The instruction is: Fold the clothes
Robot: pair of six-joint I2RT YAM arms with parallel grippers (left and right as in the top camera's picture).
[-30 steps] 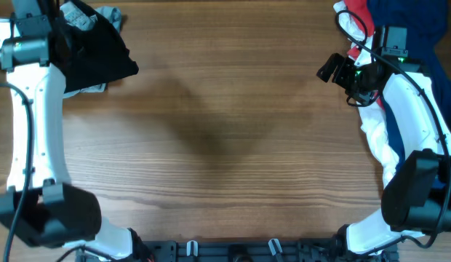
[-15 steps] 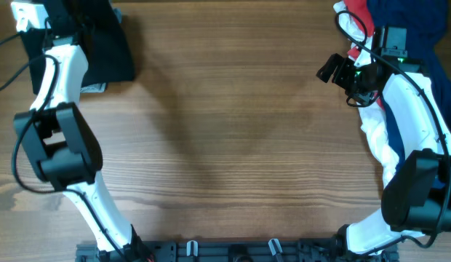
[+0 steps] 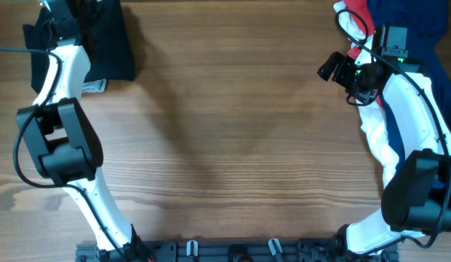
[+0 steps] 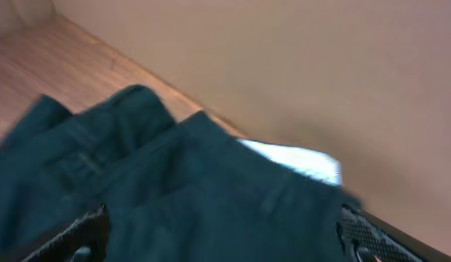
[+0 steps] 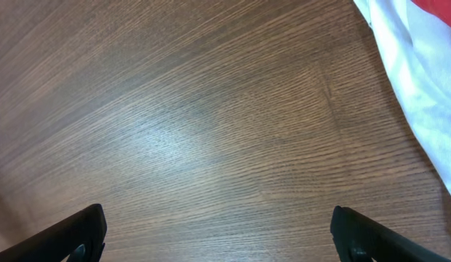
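Note:
A dark folded garment [image 3: 109,44] lies at the table's back left corner; in the left wrist view it shows as dark teal cloth [image 4: 174,189] filling the lower frame. My left gripper [image 3: 78,14] hovers at its far edge, open [image 4: 222,236], its fingertips [image 4: 80,233] wide apart over the cloth and gripping nothing. A pile of clothes [image 3: 400,14] in red, white and blue sits at the back right. My right gripper [image 3: 331,67] stands just left of that pile, open [image 5: 222,236] above bare wood.
A pale grey cloth [image 3: 94,87] peeks out under the dark garment. White cloth [image 5: 422,73] with a red patch [image 5: 444,11] edges into the right wrist view. The wooden table [image 3: 233,131] stretches between the two arms. A beige wall [image 4: 298,65] rises behind the left corner.
My left gripper has opened and let go of the dark garment, which now lies flatter in the back left corner. The left arm has swung toward the back. The right arm has not moved.

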